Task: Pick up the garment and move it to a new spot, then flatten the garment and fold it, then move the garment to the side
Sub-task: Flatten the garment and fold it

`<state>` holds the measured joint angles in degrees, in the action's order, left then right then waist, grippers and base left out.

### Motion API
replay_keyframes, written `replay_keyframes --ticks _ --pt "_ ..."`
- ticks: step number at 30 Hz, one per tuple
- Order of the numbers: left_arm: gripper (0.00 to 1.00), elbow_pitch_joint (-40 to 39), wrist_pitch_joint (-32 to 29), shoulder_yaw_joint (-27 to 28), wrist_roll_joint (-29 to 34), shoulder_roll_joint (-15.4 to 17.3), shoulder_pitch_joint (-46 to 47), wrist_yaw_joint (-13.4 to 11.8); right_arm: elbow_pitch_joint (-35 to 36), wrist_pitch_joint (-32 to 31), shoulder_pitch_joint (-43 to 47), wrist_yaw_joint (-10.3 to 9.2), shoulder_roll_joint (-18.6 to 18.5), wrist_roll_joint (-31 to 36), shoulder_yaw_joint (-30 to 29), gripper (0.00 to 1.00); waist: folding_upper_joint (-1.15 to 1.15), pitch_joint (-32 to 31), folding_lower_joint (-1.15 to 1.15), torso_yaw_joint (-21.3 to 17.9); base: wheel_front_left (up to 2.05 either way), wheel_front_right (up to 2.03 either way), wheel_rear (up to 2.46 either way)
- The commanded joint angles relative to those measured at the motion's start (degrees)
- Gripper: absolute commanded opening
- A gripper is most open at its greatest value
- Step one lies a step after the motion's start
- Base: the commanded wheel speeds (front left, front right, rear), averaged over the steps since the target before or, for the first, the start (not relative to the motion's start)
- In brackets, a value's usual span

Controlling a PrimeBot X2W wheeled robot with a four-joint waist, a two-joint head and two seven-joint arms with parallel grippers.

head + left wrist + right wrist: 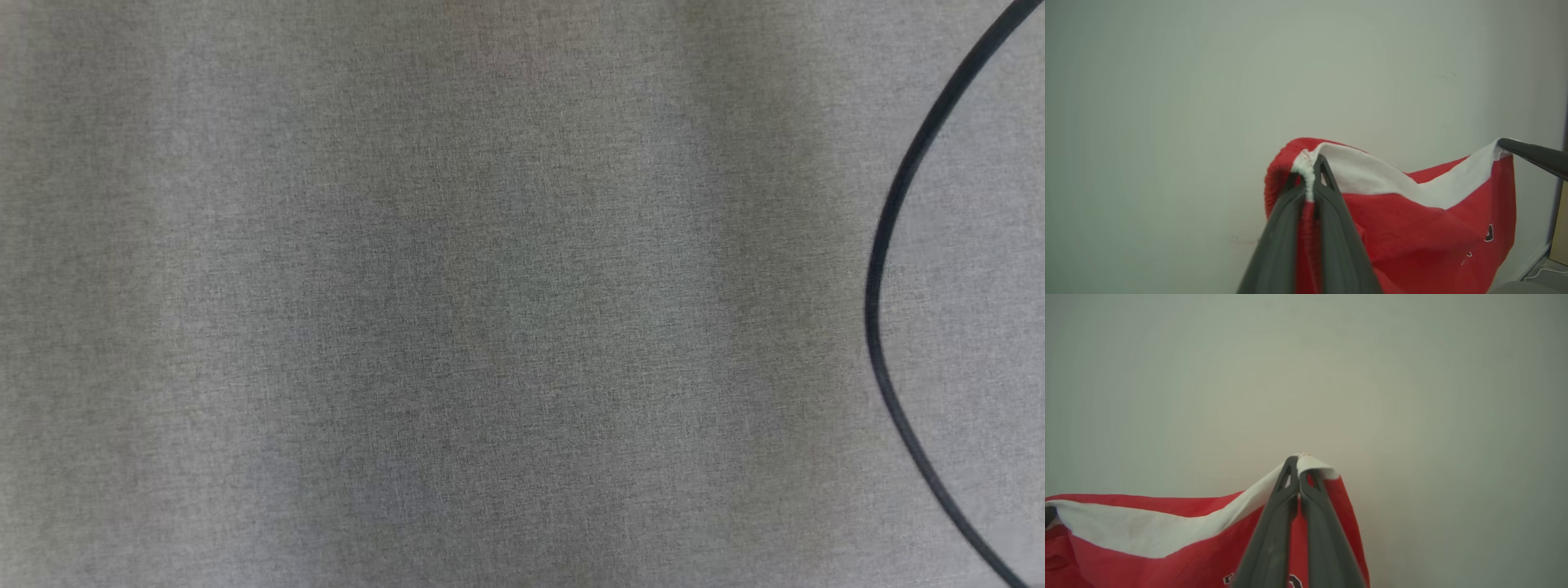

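Left wrist view: garment (pixel 1425 228) stretched crosswise, white edge uppermost.

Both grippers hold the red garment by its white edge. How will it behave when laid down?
Probably floppy: the garment sags between the left gripper and right gripper. Likely light, since fingertip pinches carry it. It may crumple on landing: its white edge bunches at the left pinch.

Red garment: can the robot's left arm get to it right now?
Yes, it looks so: the left gripper is shut on the garment at its white edge, with nothing in between. The right gripper pinches the same edge farther along, so the garment hangs between them.
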<state>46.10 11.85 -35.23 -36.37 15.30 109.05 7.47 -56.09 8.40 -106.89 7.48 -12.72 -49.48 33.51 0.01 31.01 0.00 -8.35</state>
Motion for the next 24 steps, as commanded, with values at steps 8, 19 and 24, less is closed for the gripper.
replay_keyframes --ticks 8,19,24 --pt "0.00 -7.95 2.80 0.68 -4.38 3.72 -17.11 -0.34 12.41 2.41 15.95 0.03 -3.79 -7.74 7.41 0.00 -0.01 -2.36 0.00 0.76 0.00 0.00 0.00" --pt "0.00 -34.13 3.26 4.60 -9.18 9.52 -46.83 -8.59 31.47 5.79 41.15 0.03 -12.83 -13.27 12.68 0.00 -0.01 -8.12 0.00 1.98 0.00 0.00 0.00" --pt "0.00 -46.29 3.34 5.05 -8.32 11.66 -62.33 -13.95 38.02 6.30 53.97 0.03 -15.81 -15.20 12.59 0.00 -0.01 -11.01 0.00 1.45 0.00 0.00 0.00"
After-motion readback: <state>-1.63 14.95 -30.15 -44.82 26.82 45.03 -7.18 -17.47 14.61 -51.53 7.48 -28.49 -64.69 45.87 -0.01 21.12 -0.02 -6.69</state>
